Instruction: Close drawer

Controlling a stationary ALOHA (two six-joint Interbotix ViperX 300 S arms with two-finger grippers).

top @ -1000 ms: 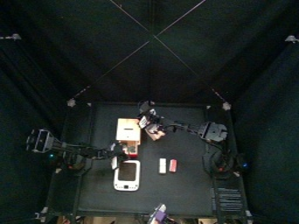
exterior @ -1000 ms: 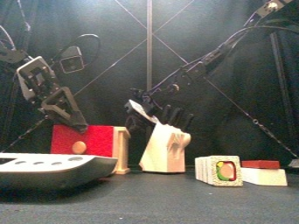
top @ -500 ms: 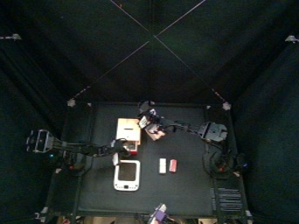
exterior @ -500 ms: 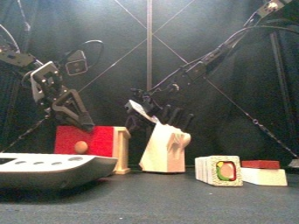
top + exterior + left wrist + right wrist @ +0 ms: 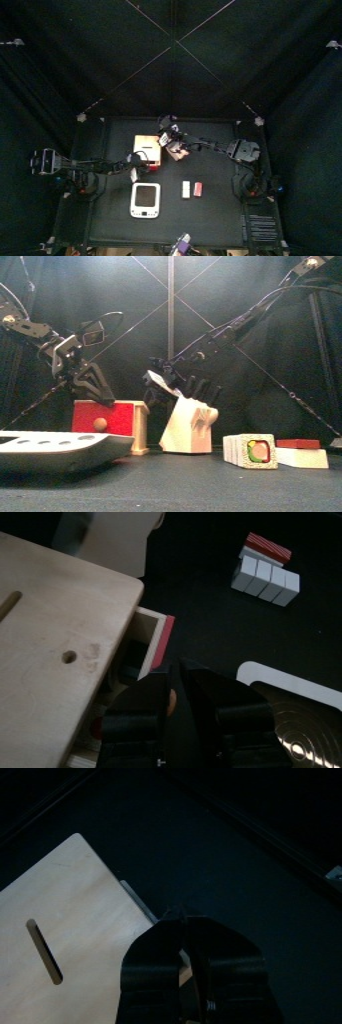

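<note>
Black table point(image 5: 214, 205): white device point(image 5: 146, 200), bars point(image 5: 193, 188).

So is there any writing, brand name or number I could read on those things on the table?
None can be read.
White device: dark marks on its top, too small to tell.
Small block with a green and red face: a picture or pattern, blurred, no letters legible.
Wooden box and its red-fronted drawer: plain, no text.

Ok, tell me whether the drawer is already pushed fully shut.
No. In the left wrist view the drawer with its red front juts out from the wooden unit, leaving a gap.
</note>
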